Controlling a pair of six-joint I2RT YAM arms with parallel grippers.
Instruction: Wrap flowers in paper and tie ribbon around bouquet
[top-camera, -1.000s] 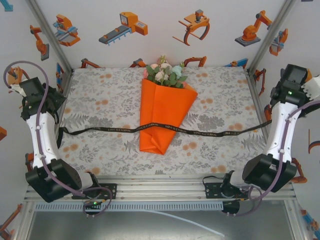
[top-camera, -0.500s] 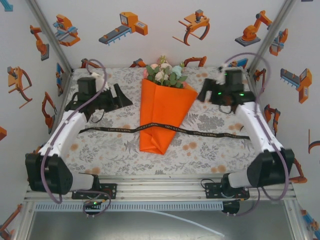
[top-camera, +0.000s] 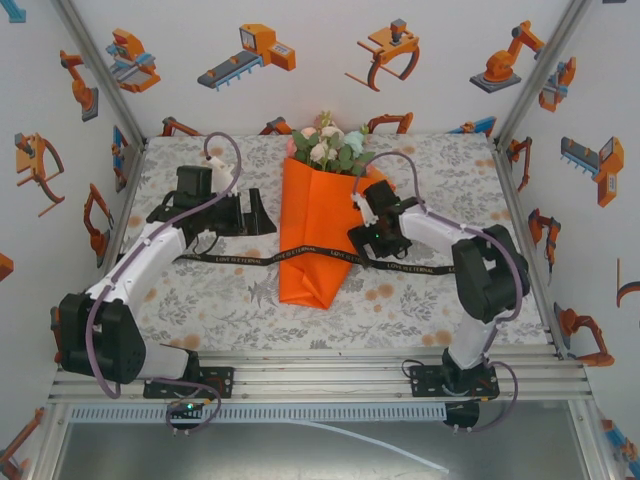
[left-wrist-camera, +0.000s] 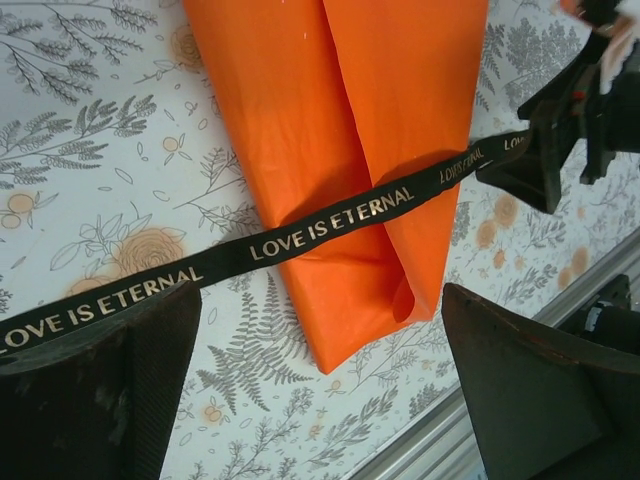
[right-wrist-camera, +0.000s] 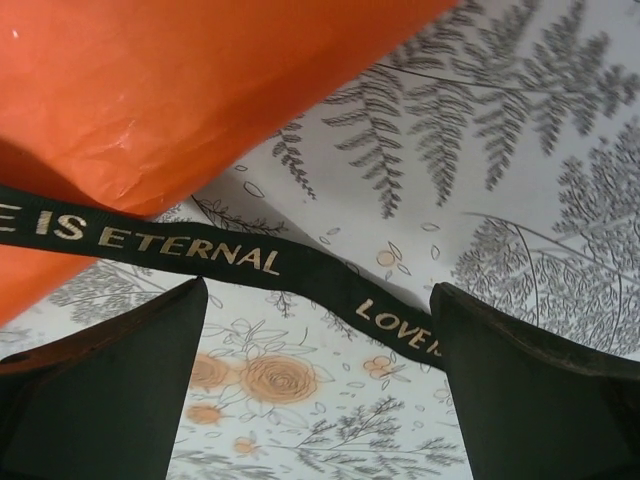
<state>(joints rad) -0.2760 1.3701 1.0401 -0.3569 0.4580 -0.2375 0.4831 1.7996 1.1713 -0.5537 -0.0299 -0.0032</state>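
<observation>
Floral cover (top-camera: 200, 290) beneath glossy orange paper (top-camera: 320, 215)

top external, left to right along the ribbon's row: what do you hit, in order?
left gripper → paper → right gripper. The ribbon runs across all three, so it has no place in the order.

Plain bright orange paper (top-camera: 325, 215); black ribbon (left-wrist-camera: 330, 222) with pale gold lettering "LOVE IS ETERNAL"; flowers (top-camera: 330, 145) pink, white and pale blue-green with green leaves; table cover (top-camera: 440, 170) whitish, printed with grey ferns and orange roses
</observation>
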